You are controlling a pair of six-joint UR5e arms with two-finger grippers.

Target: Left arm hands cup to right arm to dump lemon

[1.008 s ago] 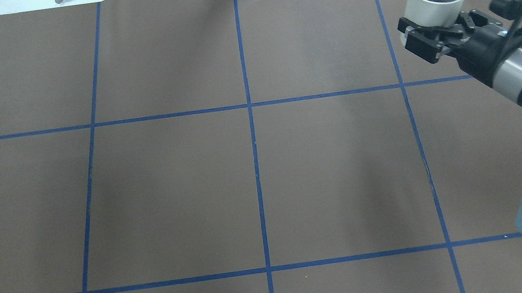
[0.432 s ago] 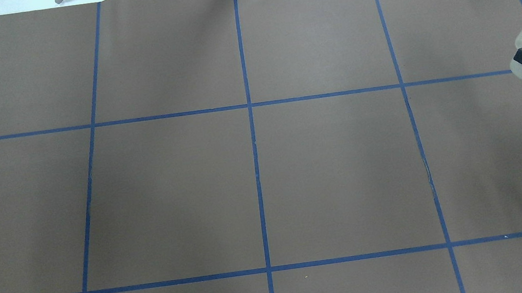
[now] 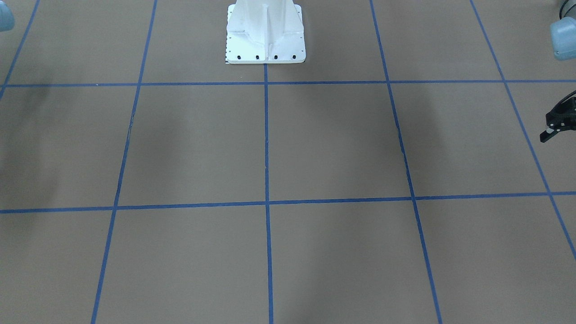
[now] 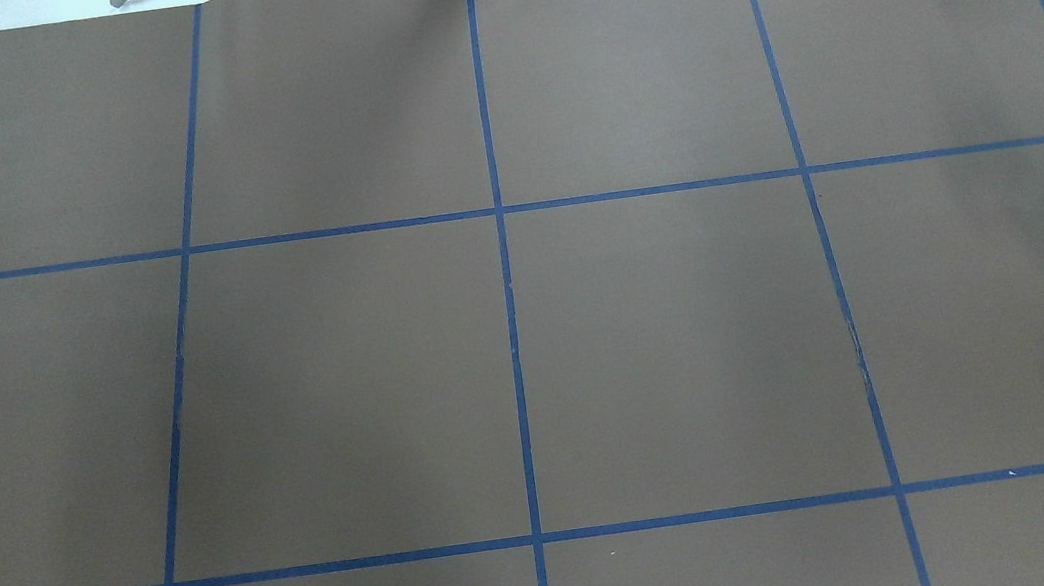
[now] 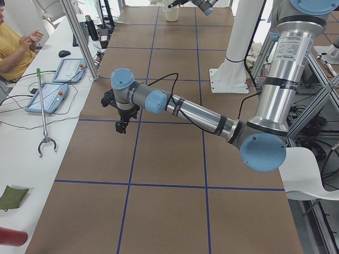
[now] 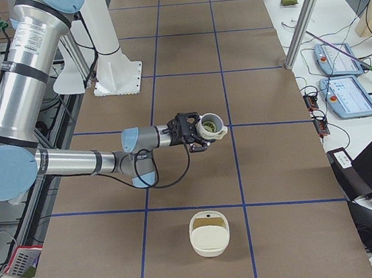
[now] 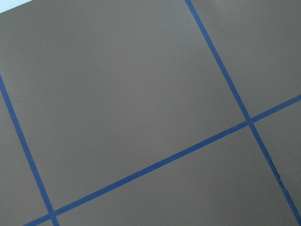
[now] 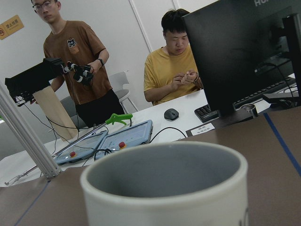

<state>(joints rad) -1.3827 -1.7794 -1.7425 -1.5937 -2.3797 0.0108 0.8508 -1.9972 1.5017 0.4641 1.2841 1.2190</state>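
Observation:
The white cup (image 6: pixel 211 126) hangs above the table at the fingers of my right gripper (image 6: pixel 194 132) in the exterior right view. The gripper is shut on it. A dull olive lump, the lemon (image 6: pixel 208 123), shows in the cup's mouth. The right wrist view has the cup (image 8: pixel 165 188) close up, with only its grey inside wall showing. My left gripper (image 3: pixel 557 124) sits at the edge of the front view and points down over the table (image 5: pixel 122 123) in the exterior left view. It is empty; whether it is open or closed is unclear.
A cream tub (image 6: pixel 210 232) with a yellowish inside stands on the table below the cup. The white robot pedestal (image 3: pixel 265 31) is at the table's back. People (image 8: pixel 176 61), control pendants (image 6: pixel 348 97) and a monitor (image 8: pixel 244 52) line the side bench.
In the overhead view, my right arm carried the cup from the far right square off the right edge. The left gripper's tip also slipped off the left edge.

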